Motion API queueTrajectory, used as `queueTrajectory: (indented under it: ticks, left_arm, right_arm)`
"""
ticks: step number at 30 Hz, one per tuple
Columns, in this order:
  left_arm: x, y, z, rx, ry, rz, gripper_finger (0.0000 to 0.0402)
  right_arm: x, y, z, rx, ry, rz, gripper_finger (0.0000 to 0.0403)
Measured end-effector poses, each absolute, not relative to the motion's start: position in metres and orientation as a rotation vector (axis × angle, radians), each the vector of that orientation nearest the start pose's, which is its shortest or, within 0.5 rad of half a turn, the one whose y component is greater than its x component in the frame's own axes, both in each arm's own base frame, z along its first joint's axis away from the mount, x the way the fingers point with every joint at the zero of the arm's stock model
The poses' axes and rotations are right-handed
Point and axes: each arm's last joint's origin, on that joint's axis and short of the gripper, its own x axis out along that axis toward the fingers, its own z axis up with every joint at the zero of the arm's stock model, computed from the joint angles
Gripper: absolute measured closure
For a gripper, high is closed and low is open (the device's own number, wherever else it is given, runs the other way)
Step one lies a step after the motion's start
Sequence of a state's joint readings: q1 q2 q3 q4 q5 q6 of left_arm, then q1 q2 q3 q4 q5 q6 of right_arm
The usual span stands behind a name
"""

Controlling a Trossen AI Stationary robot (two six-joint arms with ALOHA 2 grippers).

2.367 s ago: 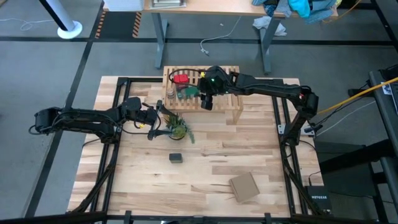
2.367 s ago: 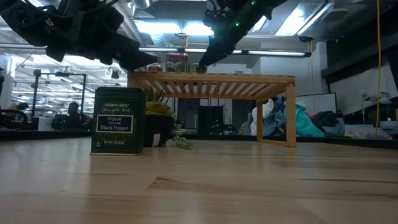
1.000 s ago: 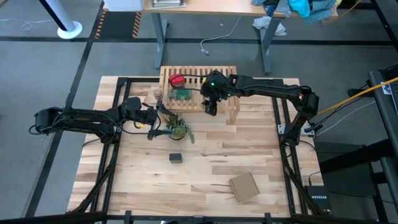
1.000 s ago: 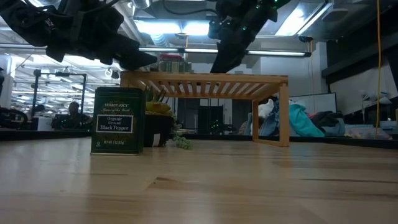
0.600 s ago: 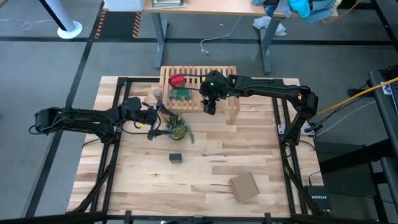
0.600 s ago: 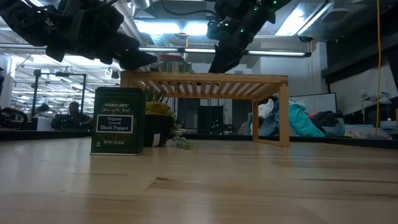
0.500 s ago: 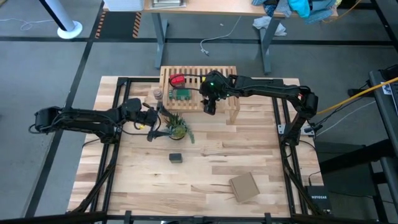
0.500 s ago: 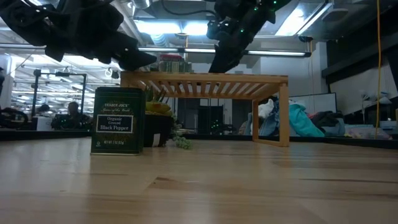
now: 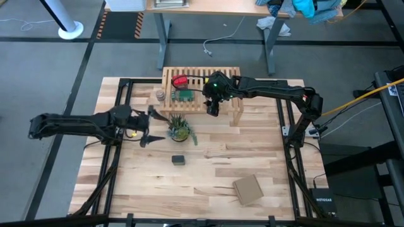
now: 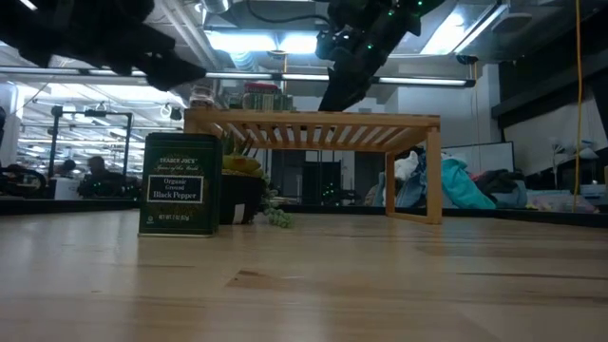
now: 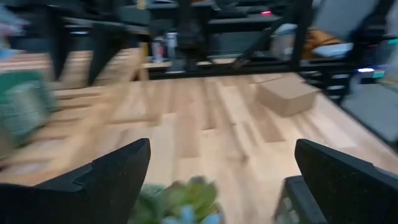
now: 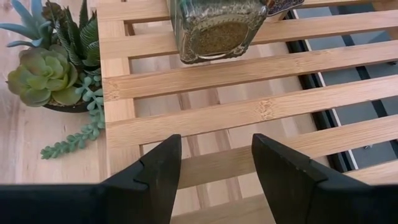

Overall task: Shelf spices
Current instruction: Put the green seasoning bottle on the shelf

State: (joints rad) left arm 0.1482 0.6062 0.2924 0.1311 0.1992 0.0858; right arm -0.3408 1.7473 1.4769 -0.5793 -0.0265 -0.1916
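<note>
High view: the shelf (image 9: 202, 88) stands at the far edge of the desk (image 9: 208, 170), carrying a red tin (image 9: 180, 81) and a green-capped jar (image 9: 185, 95) on its slats. A tiny clear jar (image 9: 160, 95) sits on the shelf at its left end, and the dark tin (image 9: 178, 160) stands well apart, nearer the desk's middle. A potted plant (image 9: 178, 129) is between the tin and the shelf, and a cardboard piece (image 9: 247, 189) lies near the front. The right gripper (image 9: 213, 108) hovers over the shelf's front slats with its fingers (image 12: 155, 171) parted and empty, the green-capped jar just beyond them. The left gripper (image 9: 150, 126) hangs left of the plant, its fingers (image 11: 118, 171) spread wide, holding nothing.
</note>
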Motion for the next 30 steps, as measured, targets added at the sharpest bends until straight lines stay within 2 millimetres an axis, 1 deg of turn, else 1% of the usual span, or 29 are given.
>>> queueTrajectory:
  ticks: [7, 12, 20, 27, 30]
  left_arm:
    - [0.115, 0.019, 0.225, 0.118, 0.164, 0.188, 0.0009]
    - [0.101, 0.02, 0.227, 0.156, 0.158, 0.296, 0.0009]
    - [0.093, 0.032, 0.225, 0.214, 0.212, 0.558, 0.0009]
    - [0.092, 0.041, 0.222, 0.214, 0.262, 0.632, 0.0009]
    - [0.093, 0.044, 0.221, 0.206, 0.269, 0.617, 0.0009]
  right_arm:
    - [0.36, -0.127, 0.284, -0.024, 0.859, -0.214, 0.0201]
    - [0.36, -0.127, 0.284, -0.024, 0.859, -0.214, 0.0201]
    - [0.36, -0.127, 0.284, -0.025, 0.858, -0.213, 0.0201]
    - [0.361, -0.127, 0.285, -0.025, 0.856, -0.214, 0.0201]
    - [0.361, -0.127, 0.285, -0.025, 0.854, -0.214, 0.0201]
